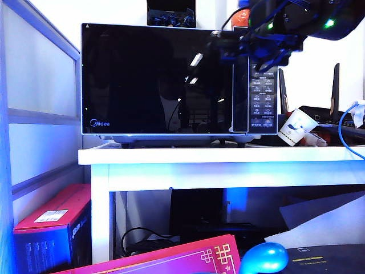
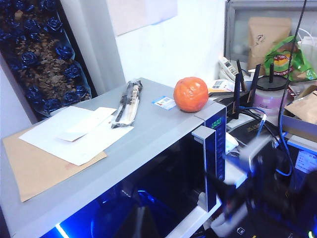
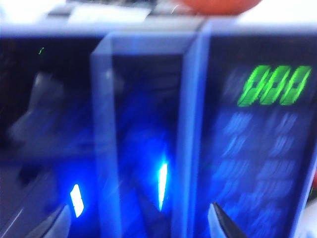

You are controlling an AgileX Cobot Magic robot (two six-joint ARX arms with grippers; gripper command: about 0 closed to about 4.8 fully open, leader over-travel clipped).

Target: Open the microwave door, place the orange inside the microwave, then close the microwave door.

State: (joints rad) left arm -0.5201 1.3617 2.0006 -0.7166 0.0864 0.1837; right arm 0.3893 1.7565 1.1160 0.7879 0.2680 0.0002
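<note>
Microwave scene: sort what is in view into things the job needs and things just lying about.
For the job:
microwave
microwave door, shut
orange, on top of the microwave
right gripper, facing the door handle, fingers apart

Lying about:
paper cup
white papers
router

Your right wrist view is pure motion blur; blue glare streaks the microwave door [image 3: 143, 148], exterior looks blown-out white.

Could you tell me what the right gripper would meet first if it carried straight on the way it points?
Probably the tall black vertical handle bar on the microwave door: the open right gripper frames it, though blur leaves depth uncertain.
</note>
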